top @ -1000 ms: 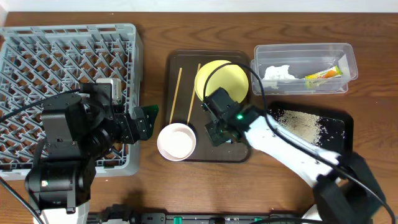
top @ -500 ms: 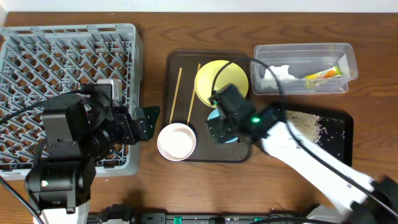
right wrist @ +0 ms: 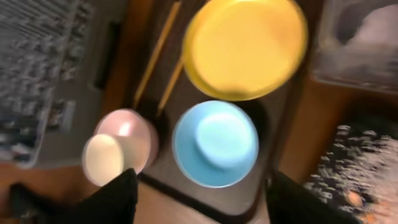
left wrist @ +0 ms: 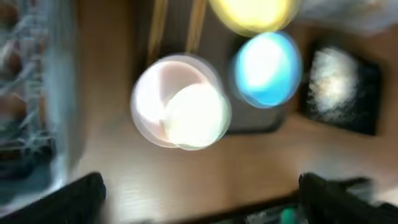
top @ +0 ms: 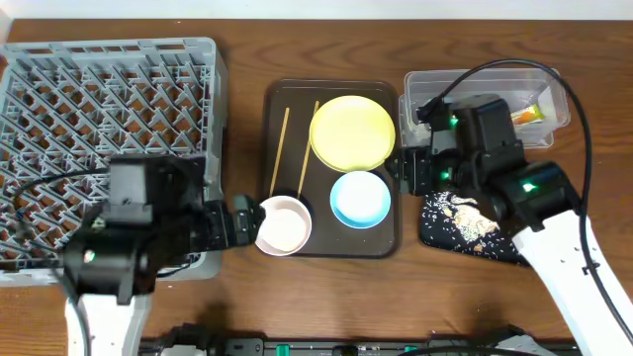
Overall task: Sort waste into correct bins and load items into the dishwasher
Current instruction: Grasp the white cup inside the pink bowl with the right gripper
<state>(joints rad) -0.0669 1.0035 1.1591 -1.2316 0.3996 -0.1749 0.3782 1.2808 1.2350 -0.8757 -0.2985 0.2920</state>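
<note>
Overhead and wrist views of a wooden surface [top: 247, 49] with a dark brown tray [top: 326, 244] at its middle.

- **Far half of the brown tray:** a round yellow plate [top: 353, 133], lying flat. To its left on the same tray, a pair of thin wooden chopsticks [top: 280, 150], side by side and slightly slanted.
- **Near right part of the brown tray:** a small light blue bowl [top: 360, 199], upright, close to the plate.
- **Near left corner of the brown tray:** a small white bowl [top: 284, 224], upright, overlapping the rim.
- **Left of the brown tray:** a large grey dish rack [top: 109, 99], its near right corner covered by the left arm.
- **Just left of the brown tray, beside the white bowl:** the left claw [left wrist: 199, 186], fingers spread wide, gripping nothing. Left wrist view heavily blurred.
- **Right of the brown tray's far corner:** a clear plastic tub [top: 475, 72] containing a crumpled white napkin [top: 425, 106] and a yellow-green wrapper [top: 531, 113].
- **Right of the brown tray's near half:** a flat black tray [top: 435, 232] scattered with pale crumbs [top: 457, 211], partly hidden beneath the right arm.
- **At the brown tray's right edge, level with the blue bowl:** the right claw [right wrist: 200, 177], fingers spread apart and empty.
</note>
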